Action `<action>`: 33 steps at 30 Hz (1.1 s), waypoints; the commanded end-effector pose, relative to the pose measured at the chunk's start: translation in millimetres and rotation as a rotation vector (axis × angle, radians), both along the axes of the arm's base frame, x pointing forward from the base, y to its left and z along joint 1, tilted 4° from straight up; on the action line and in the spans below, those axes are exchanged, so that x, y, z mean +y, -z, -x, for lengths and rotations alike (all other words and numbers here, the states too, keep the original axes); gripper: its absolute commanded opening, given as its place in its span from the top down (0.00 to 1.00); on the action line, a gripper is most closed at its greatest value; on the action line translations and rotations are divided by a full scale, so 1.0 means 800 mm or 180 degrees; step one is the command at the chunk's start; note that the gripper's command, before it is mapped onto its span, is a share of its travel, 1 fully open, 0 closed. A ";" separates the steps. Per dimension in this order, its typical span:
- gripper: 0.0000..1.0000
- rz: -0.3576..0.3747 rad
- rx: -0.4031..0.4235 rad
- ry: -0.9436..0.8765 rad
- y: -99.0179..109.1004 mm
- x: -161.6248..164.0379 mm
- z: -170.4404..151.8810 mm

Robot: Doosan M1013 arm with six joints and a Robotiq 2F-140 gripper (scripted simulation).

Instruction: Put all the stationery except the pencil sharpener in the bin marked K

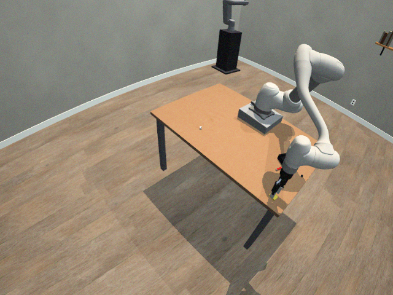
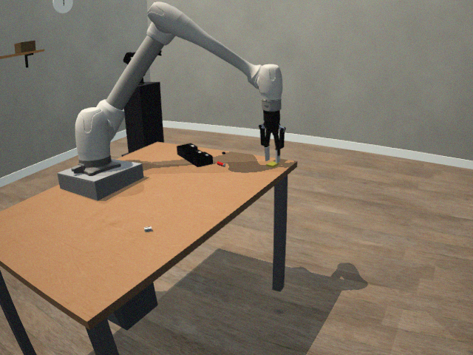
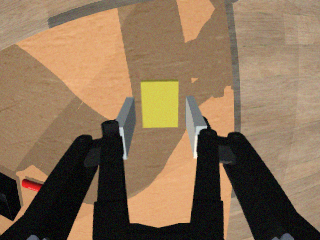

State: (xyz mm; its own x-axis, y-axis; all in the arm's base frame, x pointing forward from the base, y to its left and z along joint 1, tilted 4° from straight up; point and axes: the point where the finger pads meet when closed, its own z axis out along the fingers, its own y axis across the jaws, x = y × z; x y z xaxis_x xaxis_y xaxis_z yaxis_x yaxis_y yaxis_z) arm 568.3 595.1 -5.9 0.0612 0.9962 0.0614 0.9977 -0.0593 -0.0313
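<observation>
A flat yellow pad [image 3: 160,103] lies on the table near its corner; it also shows in the top and exterior views [image 1: 274,196] [image 2: 272,163]. My gripper [image 3: 160,109] [image 2: 272,156] points straight down over it, fingers partly open, one on each side of the pad with a gap on both sides, low above the table. A row of black bins [image 2: 194,154] stands behind, its letters too small to read. A small red item [image 2: 220,163] lies beside the bins. A tiny black item [image 2: 223,152] lies further back. A small grey-white item [image 2: 148,228] lies far off mid-table.
The pad sits close to the table's corner edges [image 2: 292,164]. The arm's grey base [image 2: 100,177] stands at the table's far side. A black pedestal [image 1: 228,50] stands on the floor beyond the table.
</observation>
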 end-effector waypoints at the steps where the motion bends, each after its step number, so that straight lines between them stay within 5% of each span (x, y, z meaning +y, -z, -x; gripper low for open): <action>1: 0.60 0.0010 0.0020 -0.0002 0.006 -0.002 0.006; 33: 0.60 0.0010 0.0020 -0.0002 0.021 -0.001 0.007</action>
